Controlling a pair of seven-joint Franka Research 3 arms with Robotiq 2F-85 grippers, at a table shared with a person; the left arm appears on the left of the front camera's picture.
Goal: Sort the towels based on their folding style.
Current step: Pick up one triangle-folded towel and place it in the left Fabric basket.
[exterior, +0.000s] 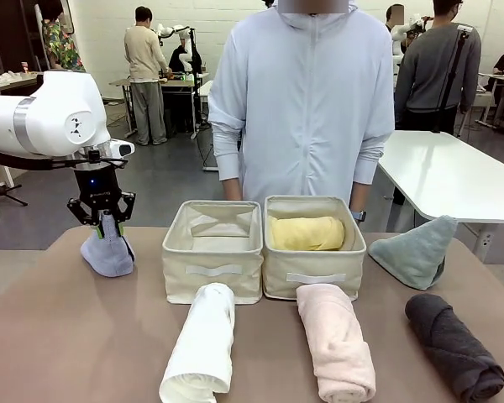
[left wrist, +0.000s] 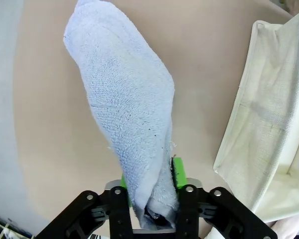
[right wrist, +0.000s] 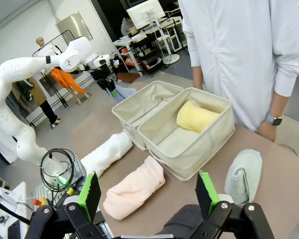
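Observation:
My left gripper (exterior: 107, 220) is closing on the tip of the lavender-blue cone towel (exterior: 107, 252) at the table's left; the green pads (left wrist: 178, 173) are either side of its top, and the towel (left wrist: 124, 99) stands below them on the tabletop. A yellow rolled towel (exterior: 307, 233) lies in the right bin (exterior: 315, 277). The white roll (exterior: 202, 344), pink roll (exterior: 336, 342) and dark grey roll (exterior: 452, 346) lie along the front. A sage-green cone (exterior: 418, 250) stands at the right. My right gripper (right wrist: 147, 199) is open above the dark grey roll (right wrist: 185, 219), nothing between its fingers.
The left beige bin (exterior: 212, 270) holds nothing and stands right beside the lavender-blue towel. A person in a pale jacket (exterior: 307, 101) stands at the far edge behind the bins. A white table (exterior: 454, 172) stands at the back right.

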